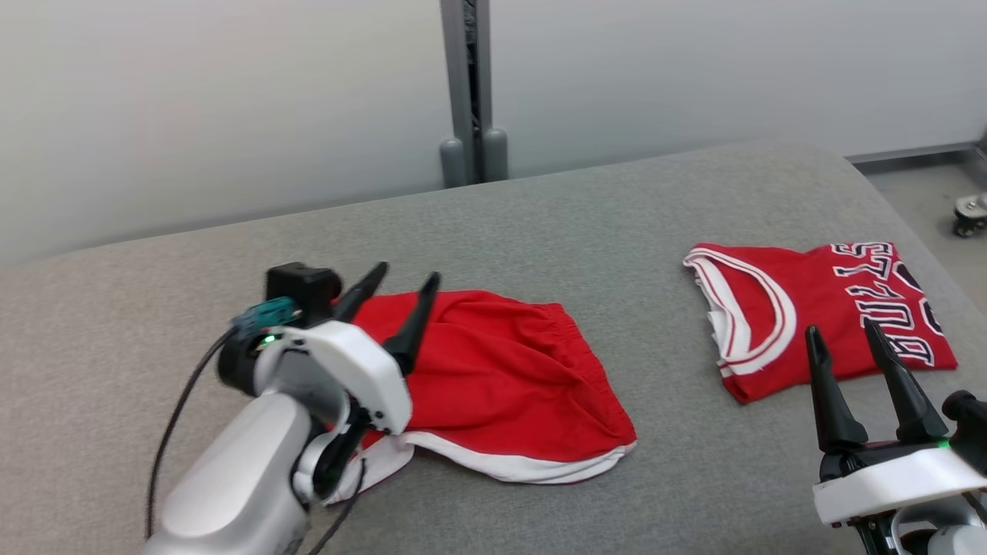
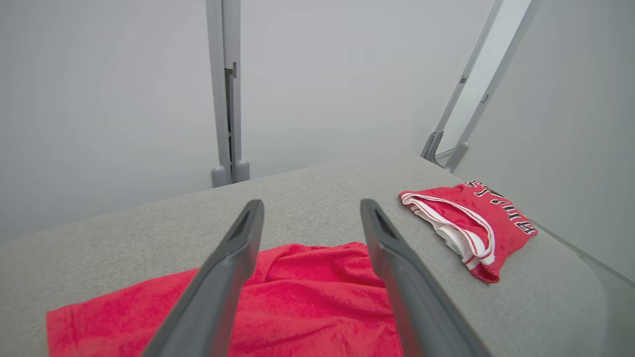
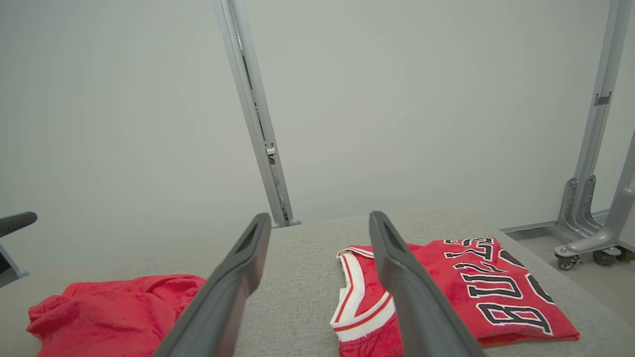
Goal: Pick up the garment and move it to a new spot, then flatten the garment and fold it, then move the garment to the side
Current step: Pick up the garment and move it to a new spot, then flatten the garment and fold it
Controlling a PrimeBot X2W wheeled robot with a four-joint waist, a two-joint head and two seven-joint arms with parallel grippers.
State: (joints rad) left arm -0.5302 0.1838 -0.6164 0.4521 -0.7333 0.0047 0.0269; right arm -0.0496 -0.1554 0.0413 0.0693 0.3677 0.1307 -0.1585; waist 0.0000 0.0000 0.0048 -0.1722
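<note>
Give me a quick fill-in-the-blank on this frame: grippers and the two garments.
1. The left gripper over the red shorts has its jaws ____.
2. The lettering on the folded jersey by the right gripper spells ____.
3. The shorts' hem trim is coloured ____.
Missing words: open; BULLS; white.

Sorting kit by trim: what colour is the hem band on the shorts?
White hem band on the red shorts; head view shows it best.
</note>
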